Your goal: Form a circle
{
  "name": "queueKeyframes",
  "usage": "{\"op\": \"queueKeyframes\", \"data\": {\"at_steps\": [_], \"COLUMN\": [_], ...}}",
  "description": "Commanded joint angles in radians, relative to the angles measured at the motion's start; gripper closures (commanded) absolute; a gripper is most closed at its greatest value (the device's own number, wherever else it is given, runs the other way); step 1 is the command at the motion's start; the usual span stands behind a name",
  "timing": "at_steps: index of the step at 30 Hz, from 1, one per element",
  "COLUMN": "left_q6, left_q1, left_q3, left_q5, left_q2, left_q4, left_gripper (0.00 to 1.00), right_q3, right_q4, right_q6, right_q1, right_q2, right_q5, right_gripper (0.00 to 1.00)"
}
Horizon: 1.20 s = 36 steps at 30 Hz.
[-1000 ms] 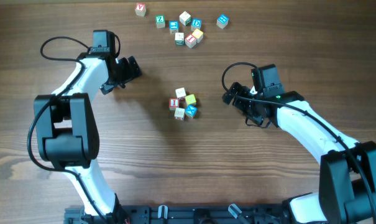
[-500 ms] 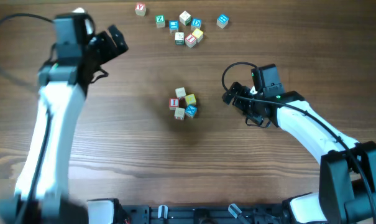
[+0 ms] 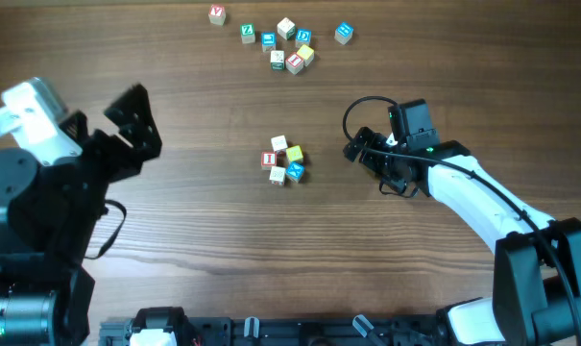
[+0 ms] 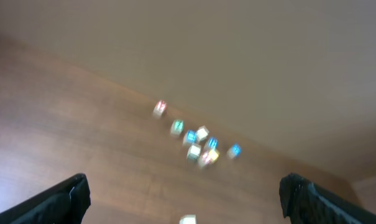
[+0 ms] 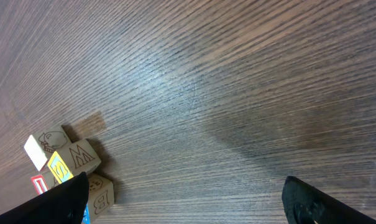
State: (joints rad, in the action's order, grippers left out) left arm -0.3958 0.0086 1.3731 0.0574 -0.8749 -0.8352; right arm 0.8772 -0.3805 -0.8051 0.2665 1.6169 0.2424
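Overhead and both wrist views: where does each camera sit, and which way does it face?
Overhead: above the table, looking straight down; shows left claw, right claw, the circle and loose cubes.
Left wrist: high, tilted across toward the loose cubes, blurred; its fingertips at bottom corners.
Right wrist: low, beside the circle; its fingertips at bottom corners.
Shared: overhead and right wrist both show the circle.

Left arm (image 3: 40, 183) high, right arm (image 3: 468, 192) low, fingers (image 3: 129, 104) spread wide
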Motion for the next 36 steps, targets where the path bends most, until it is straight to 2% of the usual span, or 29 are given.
{"op": "queueKeyframes", "data": {"at_steps": [1, 6, 8, 10, 13, 15, 17, 20, 28, 30, 36], "left_q6": [-0.005, -0.005, -0.005, -0.005, -0.005, -0.005, -0.005, -0.005, -0.005, -0.005, -0.005], "left_q1": [0.004, 0.004, 0.005, 0.005, 0.005, 0.005, 0.005, 0.006, 0.050, 0.077, 0.079], "left_q3": [-0.095, -0.386, -0.492, -0.558, -0.636, -0.674, -0.719, -0.831, -1.042, -1.080, -1.110], "left_q5": [0.001, 0.001, 0.001, 0.001, 0.001, 0.001, 0.001, 0.001, 0.001, 0.000, 0.001], "left_q2": [0.038, 0.198, 0.274, 0.336, 0.437, 0.496, 0.547, 0.631, 0.867, 0.872, 0.872], "left_q4": [0.053, 0.485, 0.576, 0.577, 0.460, 0.450, 0.534, 0.791, 0.812, 0.884, 0.867], "left_gripper": [0.00, 0.00, 0.00, 0.00, 0.00, 0.00, 0.00, 0.00, 0.00, 0.00, 0.00], "right_q3": [0.000, 0.000, 0.000, 0.000, 0.000, 0.000, 0.000, 0.000, 0.000, 0.000, 0.000], "right_q4": [0.003, 0.003, 0.003, 0.003, 0.003, 0.003, 0.003, 0.003, 0.003, 0.003, 0.003], "right_q6": [0.017, 0.017, 0.017, 0.017, 0.017, 0.017, 0.017, 0.017, 0.017, 0.017, 0.017], "right_q1": [0.002, 0.002, 0.002, 0.002, 0.002, 0.002, 0.002, 0.002, 0.002, 0.002, 0.002], "right_q2": [-0.018, -0.018, -0.018, -0.018, -0.018, -0.018, -0.018, -0.018, -0.018, -0.018, -0.018], "right_q5": [-0.013, -0.013, -0.013, -0.013, -0.013, -0.013, -0.013, -0.013, -0.013, -0.013, -0.013], "right_gripper": [0.00, 0.00, 0.00, 0.00, 0.00, 0.00, 0.00, 0.00, 0.01, 0.00, 0.00]}}
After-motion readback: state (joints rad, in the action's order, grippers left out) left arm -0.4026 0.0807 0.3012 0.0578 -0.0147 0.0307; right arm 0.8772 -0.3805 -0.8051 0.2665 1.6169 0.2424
